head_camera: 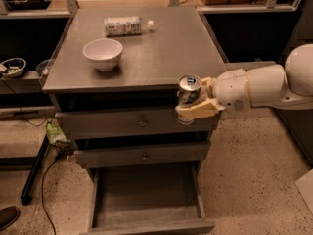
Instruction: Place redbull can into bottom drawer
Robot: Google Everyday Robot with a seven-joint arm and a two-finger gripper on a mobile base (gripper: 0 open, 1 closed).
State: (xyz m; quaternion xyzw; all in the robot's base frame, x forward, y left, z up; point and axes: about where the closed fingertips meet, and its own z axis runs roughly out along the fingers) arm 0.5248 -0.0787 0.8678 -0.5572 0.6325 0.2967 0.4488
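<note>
Camera view. Procedure: lower the redbull can (189, 88) upright, clear of the upper drawer fronts (122, 124), then centre it above the open bottom drawer (146, 197) before release. My claw (190, 106) is clamped on the can's lower body, beside the front right corner of the tabletop (161, 48), well above that drawer

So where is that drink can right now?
In the camera view, the redbull can sits upright in the gripper at the front right of the cabinet, level with the top drawer and above the open bottom drawer.
</note>
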